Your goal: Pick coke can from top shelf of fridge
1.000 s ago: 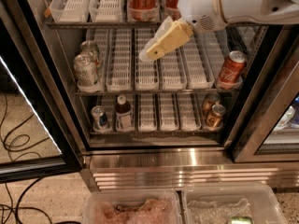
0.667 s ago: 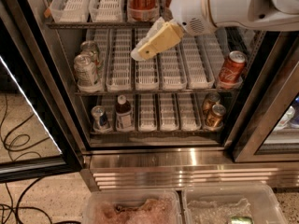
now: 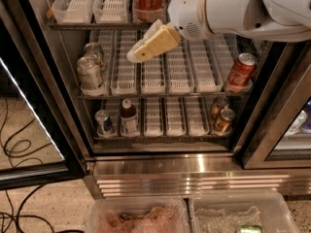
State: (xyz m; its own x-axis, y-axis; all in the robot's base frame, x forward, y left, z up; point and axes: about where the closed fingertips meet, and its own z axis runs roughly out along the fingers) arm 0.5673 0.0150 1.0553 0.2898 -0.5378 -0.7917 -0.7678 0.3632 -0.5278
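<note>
The coke can point(image 3: 148, 1) stands on the top shelf point(image 3: 97, 26) of the fridge point(image 3: 160, 166), in the third white lane from the left. Its upper part is cut off by the edge of the view. It has not moved since a second ago.

What has changed is the arm point(image 3: 233, 6). It has swung left across the open fridge, and its white wrist housing now sits just right of the can, where earlier it was further right. The gripper point(image 3: 133, 56) has travelled left with it. Its tan tip now points down and to the left in front of the middle rack's lanes, below the top shelf's rail and slightly left of the can. It holds nothing. It is spread wide open, though from this angle one side seems to lie over the other.

Everything else is as it was. A second red can point(image 3: 241, 72) leans at the right end of the middle rack, and the silver cans point(image 3: 90, 73) stand at its left end. On the bottom rack a bottle point(image 3: 128, 118) stands at the left and the bronze cans point(image 3: 223, 120) at the right. Two clear bins point(image 3: 138, 217) lie on the floor in front of the steel base.
</note>
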